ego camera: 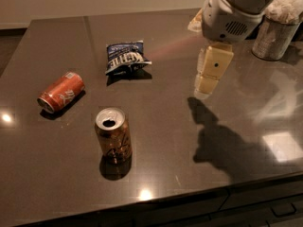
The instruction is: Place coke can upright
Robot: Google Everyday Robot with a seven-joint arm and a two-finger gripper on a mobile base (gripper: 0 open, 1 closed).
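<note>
The coke can [61, 92], red-orange with white lettering and a small white label patch, lies on its side at the left of the dark table [161, 141]. My gripper [205, 85] hangs from the white arm [227, 13] over the table's right middle, well to the right of the can and above the surface. It holds nothing that I can see. Its shadow falls on the table below it.
A golden-brown can [112, 135] stands upright and opened in front of the coke can. A dark blue chip bag [125, 56] lies further back. A container with white stuffing [275, 28] stands at the back right. The table's front edge runs along the bottom.
</note>
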